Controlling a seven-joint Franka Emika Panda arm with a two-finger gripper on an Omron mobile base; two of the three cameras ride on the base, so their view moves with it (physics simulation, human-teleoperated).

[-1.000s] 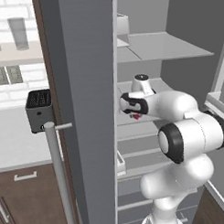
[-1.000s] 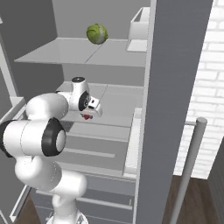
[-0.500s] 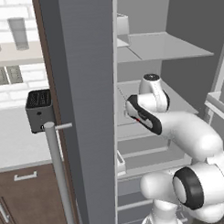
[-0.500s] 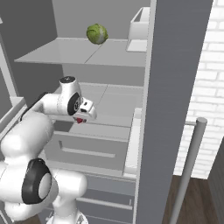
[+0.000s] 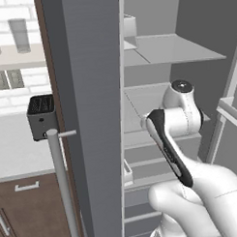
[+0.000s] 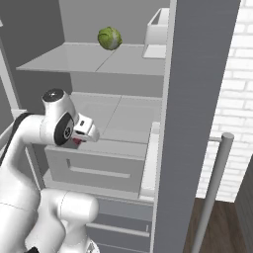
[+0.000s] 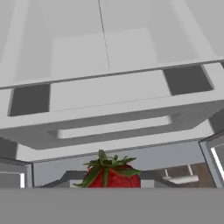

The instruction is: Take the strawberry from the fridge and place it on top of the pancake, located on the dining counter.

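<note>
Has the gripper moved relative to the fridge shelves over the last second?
Yes. In the right base view the gripper, shut on the strawberry, has drawn back from over the fridge middle shelf toward the robot, now near the drawer front.

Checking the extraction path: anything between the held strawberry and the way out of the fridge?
Nothing visible blocks it. The end effector is shut on the strawberry, in front of the shelf by the open fridge's front. The cabbage sits on the shelf above, clear of the path. The dining counter isn't in frame, so the rest is unknown.
</note>
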